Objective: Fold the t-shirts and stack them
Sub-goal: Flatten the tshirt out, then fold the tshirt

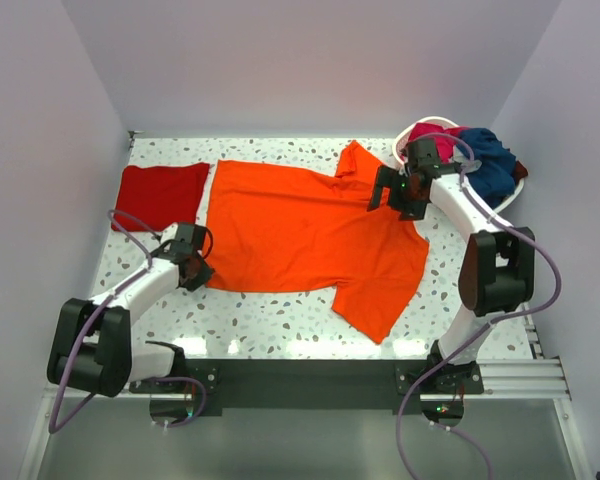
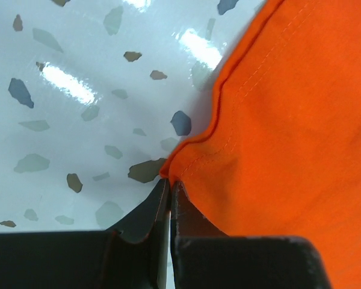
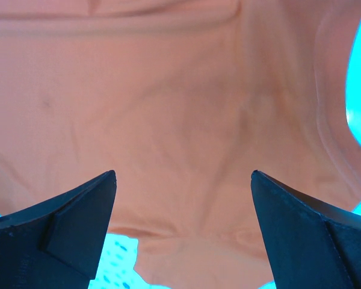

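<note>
A large orange t-shirt lies spread flat across the middle of the table. My left gripper is at its near-left hem corner; in the left wrist view the left gripper is shut, with the corner of the orange t-shirt pinched at its tips. My right gripper hovers over the shirt's far-right shoulder, by the sleeve. In the right wrist view the right gripper is wide open and empty, with the cloth below it. A darker red t-shirt lies folded at the far left.
A white basket at the back right holds a magenta t-shirt and a navy t-shirt. Walls close in the table on the left, back and right. Speckled tabletop shows in front of the orange shirt.
</note>
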Controlling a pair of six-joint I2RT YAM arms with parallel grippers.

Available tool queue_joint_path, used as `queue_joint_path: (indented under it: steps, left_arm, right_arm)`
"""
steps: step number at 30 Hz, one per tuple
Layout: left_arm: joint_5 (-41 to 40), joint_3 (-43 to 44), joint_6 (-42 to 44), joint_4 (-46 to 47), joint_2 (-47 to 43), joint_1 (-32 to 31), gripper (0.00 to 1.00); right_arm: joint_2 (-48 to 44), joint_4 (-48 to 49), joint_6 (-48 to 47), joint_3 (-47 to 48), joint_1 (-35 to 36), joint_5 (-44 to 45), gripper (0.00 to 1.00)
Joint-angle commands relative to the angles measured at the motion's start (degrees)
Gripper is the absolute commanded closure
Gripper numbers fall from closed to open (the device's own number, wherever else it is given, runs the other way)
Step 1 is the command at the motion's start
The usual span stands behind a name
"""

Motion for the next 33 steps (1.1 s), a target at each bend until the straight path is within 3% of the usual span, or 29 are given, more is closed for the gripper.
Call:
queue_joint_path:
  steps: [1, 12, 33]
  left_arm:
    - [-0.5, 3.8, 2.6, 3.4, 0.6, 0.0, 1.00]
    - [2.0, 8.6, 6.2, 4.4, 5.1, 0.0, 1.00]
    - [-2.8, 5.5, 5.0, -1.4, -1.4, 1.1, 1.00]
  right_arm:
    - [-4.5, -3.5, 0.2, -3.5, -0.4, 1.8, 0.04]
    - [-7.7, -1.5, 5.2, -15.2, -0.4, 2.2, 0.04]
    - [5.8, 6.9, 5.5, -14.1, -0.3, 3.7, 0.07]
